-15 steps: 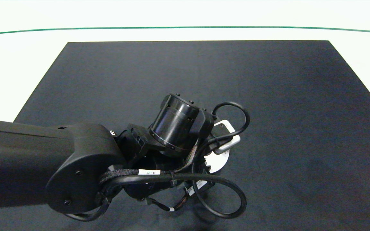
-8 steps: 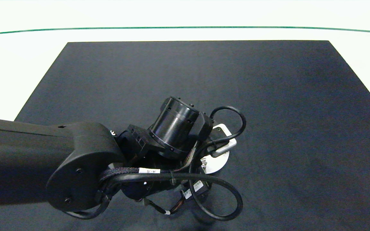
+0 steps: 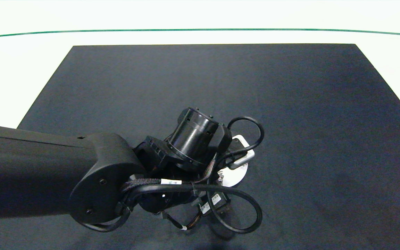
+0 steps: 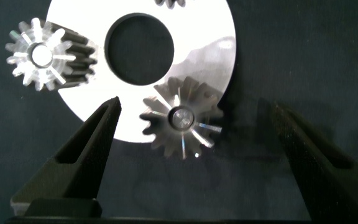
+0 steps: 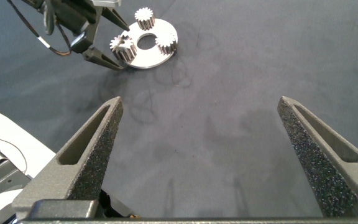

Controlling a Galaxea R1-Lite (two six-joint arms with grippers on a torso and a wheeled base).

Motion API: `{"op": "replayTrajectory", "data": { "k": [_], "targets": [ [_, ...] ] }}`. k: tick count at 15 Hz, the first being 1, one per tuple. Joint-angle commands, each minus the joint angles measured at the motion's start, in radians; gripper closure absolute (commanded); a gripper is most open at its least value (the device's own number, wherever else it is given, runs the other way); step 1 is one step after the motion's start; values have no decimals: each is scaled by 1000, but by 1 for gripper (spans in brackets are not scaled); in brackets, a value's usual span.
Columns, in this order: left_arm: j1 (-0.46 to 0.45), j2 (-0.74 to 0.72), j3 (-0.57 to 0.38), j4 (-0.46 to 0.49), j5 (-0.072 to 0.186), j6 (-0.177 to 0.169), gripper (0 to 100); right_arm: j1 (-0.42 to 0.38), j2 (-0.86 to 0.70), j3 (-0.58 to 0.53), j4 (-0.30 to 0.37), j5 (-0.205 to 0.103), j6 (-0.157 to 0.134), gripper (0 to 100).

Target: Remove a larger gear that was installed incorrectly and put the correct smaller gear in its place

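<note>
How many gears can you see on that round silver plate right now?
3: the larger gear between the open left gripper fingers, one small gear on the far rim, another opposite. The arm may hide others.

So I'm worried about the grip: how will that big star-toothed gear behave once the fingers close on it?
The larger gear looks like solid metal, so probably rigid and heavy for its size. Its shiny faces and pointed teeth give the left gripper narrow, likely slippery contact; it may twist. It sits on the round plate, apparently on a pin, so it probably lifts straight up rather than sliding.
</note>
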Motion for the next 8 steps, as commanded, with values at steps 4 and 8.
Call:
{"op": "replayTrajectory", "data": {
  "k": [4,8],
  "targets": [
    [0,43,-34,4,0,0,0,0,-5,3,1,2,-1,0],
    [1,44,-36,27,0,0,0,0,-13,6,2,2,-1,0]
  ]
}}
